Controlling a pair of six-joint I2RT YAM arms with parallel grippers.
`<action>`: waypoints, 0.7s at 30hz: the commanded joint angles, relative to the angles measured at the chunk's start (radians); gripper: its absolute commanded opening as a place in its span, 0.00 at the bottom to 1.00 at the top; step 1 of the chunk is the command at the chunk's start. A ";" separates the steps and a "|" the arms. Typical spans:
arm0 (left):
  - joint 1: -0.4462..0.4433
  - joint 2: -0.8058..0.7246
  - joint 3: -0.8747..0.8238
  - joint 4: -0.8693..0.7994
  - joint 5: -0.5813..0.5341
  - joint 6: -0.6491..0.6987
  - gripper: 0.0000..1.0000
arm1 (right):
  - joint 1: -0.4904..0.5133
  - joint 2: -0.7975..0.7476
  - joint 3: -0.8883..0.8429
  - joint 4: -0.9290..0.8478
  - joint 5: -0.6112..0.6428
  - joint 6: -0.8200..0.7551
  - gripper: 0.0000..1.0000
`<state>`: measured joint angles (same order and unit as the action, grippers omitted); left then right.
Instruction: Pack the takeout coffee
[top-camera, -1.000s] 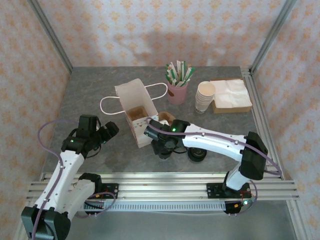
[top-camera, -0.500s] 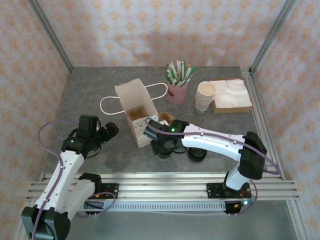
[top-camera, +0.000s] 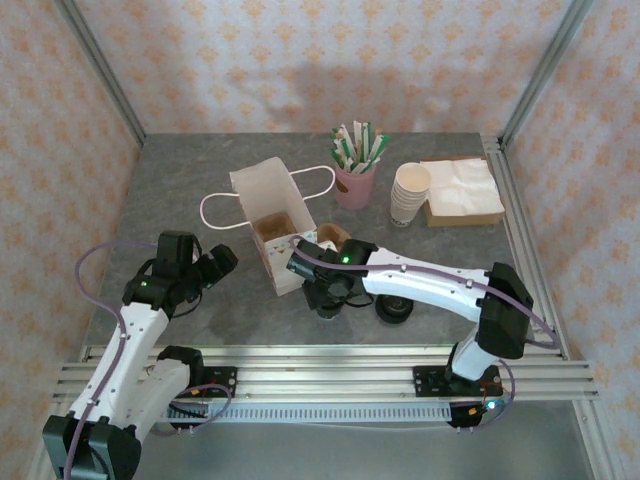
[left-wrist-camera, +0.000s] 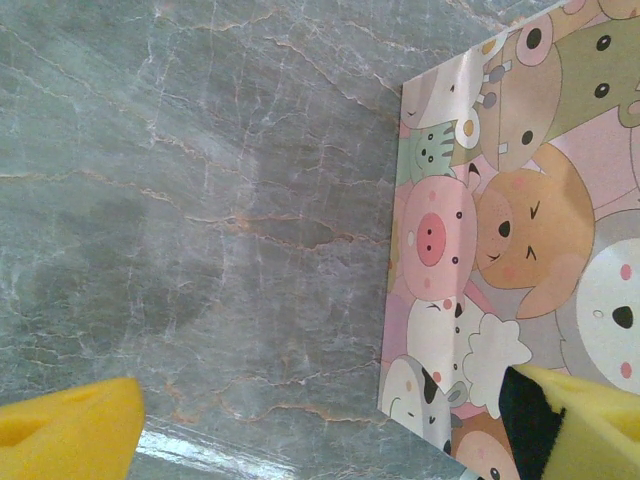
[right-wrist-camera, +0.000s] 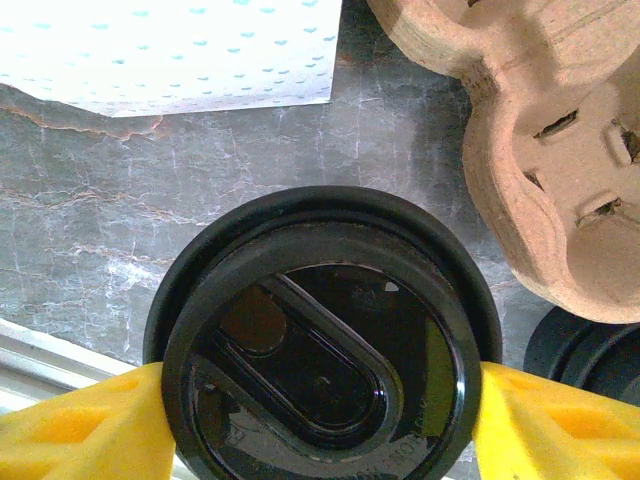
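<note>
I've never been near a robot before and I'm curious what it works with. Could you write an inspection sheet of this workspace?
Surface: grey marble-look table, no spills seen.
Job's things: coffee cup with black lid, between the right gripper's pads; second cup beside it; cartoon paper bag; brown cup carrier.
Clutter: pink cup of wrapped straws, stack of white cups, napkins.
Grippers: left gripper open, empty, beside the bag; right gripper closed on the coffee cup's lid.
Cables: purple cable looping off the left arm.
Surroundings: patterned walls, metal frame posts.
</note>
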<state>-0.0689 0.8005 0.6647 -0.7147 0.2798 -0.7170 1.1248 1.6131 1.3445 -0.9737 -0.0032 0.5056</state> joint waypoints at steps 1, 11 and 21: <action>-0.003 -0.010 -0.002 -0.013 -0.014 -0.010 0.93 | -0.003 -0.030 -0.024 0.009 0.016 0.013 0.70; -0.003 0.000 0.019 -0.014 -0.011 -0.007 0.93 | -0.022 -0.145 -0.074 0.062 0.024 0.031 0.68; -0.002 0.034 0.061 -0.031 0.007 0.047 0.93 | -0.028 -0.235 -0.050 0.023 0.000 -0.001 0.65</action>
<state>-0.0689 0.8284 0.6849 -0.7185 0.2829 -0.7048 1.1023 1.4200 1.2797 -0.9203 -0.0093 0.5198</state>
